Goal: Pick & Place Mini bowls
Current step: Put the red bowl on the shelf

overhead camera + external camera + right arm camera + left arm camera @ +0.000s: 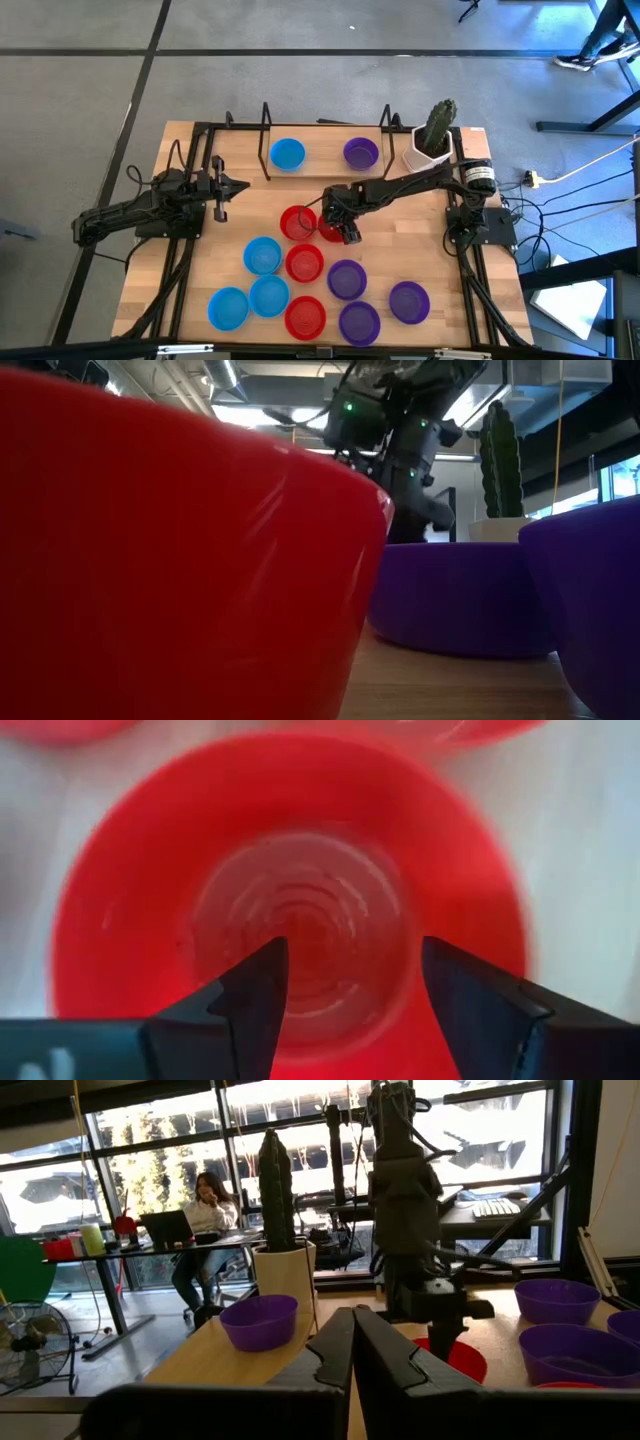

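So the right gripper [343, 228] is moving over the middle of the table, fingers spread wide, hovering right above a red bowl [290, 910] with nothing held. Through its wrist camera you're looking straight down into the bowl, with one finger over the inside and the other out toward the rim, so I'd guess it's lining up to pinch the wall. From above, that bowl sits in a tight little bunch: another red bowl [297, 222] touching it at about 9 o'clock and a third red one [304, 263] just below at 7 o'clock. That's where I'd worry. If the outer finger drops onto the rim instead of clearing it, the bowl could tip or skate off, and it's packed close enough to shove a neighbour too. These look like light, slick plastic, so a shallow pinch might just squirt it out. The rest of the bowls are crowded toward 6 o'clock, blues on the left and purples on the right, plus a blue bowl [287, 153] and a purple bowl [360, 152] up at 12 o'clock near the cactus pot [432, 150]. The left gripper [222, 193] waits at 9 o'clock, fingers shut on nothing.
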